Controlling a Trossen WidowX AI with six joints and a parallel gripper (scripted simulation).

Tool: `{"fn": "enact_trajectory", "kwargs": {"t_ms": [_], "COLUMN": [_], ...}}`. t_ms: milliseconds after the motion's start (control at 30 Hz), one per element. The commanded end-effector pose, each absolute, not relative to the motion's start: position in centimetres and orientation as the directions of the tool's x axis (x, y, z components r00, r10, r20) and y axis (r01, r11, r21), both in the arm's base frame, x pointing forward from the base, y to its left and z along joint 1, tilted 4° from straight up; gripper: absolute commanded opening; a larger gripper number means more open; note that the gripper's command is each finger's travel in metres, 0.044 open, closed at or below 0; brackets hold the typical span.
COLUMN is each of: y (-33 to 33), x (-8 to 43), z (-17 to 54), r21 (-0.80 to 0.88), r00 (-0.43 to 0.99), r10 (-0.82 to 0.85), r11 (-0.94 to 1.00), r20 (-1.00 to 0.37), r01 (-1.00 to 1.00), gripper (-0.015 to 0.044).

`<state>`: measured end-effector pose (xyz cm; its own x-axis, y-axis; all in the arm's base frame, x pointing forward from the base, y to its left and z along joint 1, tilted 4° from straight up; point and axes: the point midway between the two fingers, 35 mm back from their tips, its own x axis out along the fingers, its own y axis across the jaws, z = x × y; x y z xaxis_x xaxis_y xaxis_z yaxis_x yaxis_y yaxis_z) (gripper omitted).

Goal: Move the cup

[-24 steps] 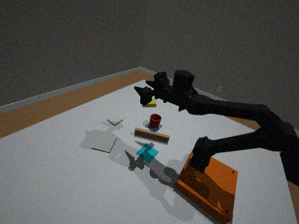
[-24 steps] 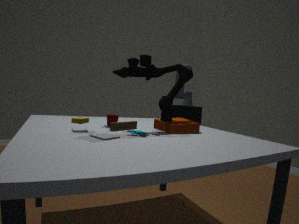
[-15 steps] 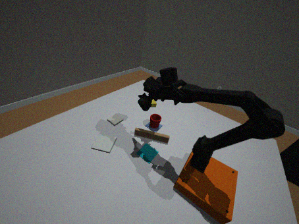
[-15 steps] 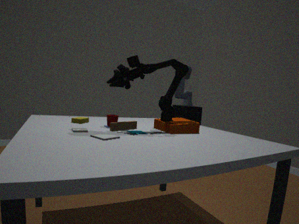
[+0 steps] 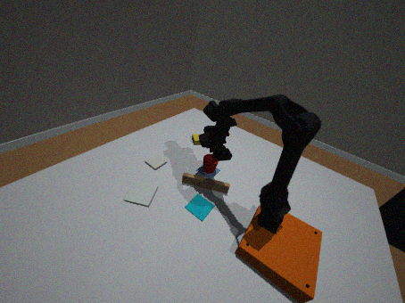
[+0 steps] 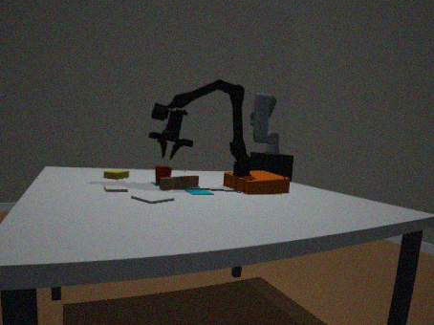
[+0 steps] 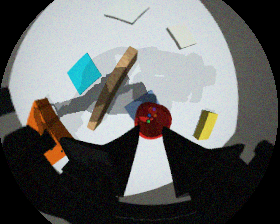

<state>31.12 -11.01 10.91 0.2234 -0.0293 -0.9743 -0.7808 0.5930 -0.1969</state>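
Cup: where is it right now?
The red cup stands on the dark blue pad, just behind the wooden block, directly below the gripper, which hangs above it without touching.

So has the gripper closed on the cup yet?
No, in the exterior view the gripper hangs above the cup with a gap between them, its fingers holding nothing.

A matte black six-joint arm (image 5: 292, 130) with rounded, chunky links rises from a flat orange square base plate (image 5: 285, 250) with small dark screw holes at its corners. Its black parallel-jaw gripper (image 6: 169, 152) carries two tapered, pointed fingers beneath a blocky wrist housing.
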Motion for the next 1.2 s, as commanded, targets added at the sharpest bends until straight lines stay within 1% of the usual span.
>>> {"fn": "enact_trajectory", "kwargs": {"t_ms": [0,300,1167], "y": [-11.4,-11.4,-11.2], "x": [29.7,29.7,30.2], "z": [9.5,9.3,5.0], "r21": [-0.062,-0.062,-0.062], "r00": [0.092,0.092,0.092], "r10": [0.032,0.032,0.032], "r11": [0.517,0.517,0.517], "r20": [-0.995,-0.995,-0.995], "r01": [-0.854,-0.854,-0.854], "gripper": [0.0148,0.0148,0.0148]}}
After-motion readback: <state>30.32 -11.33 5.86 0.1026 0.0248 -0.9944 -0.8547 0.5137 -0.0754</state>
